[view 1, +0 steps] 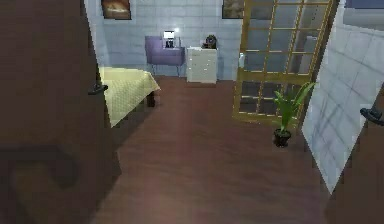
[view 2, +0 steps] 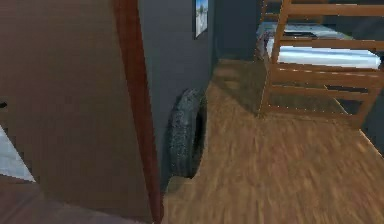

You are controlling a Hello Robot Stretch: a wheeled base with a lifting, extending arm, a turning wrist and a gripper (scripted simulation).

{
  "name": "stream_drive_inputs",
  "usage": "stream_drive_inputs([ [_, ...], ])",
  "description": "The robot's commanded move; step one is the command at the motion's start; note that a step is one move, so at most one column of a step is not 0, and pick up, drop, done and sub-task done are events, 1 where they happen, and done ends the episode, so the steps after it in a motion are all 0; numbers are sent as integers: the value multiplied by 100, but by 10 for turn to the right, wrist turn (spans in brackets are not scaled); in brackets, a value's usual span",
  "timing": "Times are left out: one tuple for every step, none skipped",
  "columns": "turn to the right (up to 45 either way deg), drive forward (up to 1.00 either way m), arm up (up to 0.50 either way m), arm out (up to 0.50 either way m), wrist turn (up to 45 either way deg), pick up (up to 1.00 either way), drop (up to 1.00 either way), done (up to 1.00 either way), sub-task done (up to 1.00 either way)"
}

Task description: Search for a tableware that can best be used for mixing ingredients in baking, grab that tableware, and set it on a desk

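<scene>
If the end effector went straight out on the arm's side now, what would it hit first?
Probably the black tyre leaning on the dark wall, beside the brown door. Depth and height are unclear: reaching above the tyre, it would meet that wall instead.

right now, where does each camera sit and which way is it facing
forward view: on the robot, looking ahead and somewhat down into a bedroom at a bed, desk and plant; own body: none.
arm side view: on the robot's body, looking out sideways at a tyre by a wall and a bunk bed; own body: none.
shared: likely the brown door, at forward's right edge and arm side's left.
</scene>
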Motion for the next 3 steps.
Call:
stream_drive_inputs([
  [0,100,0,0,0,0,0,0,0],
  [30,0,0,0,0,0,0,0,0],
  [0,100,0,0,0,0,0,0,0],
])
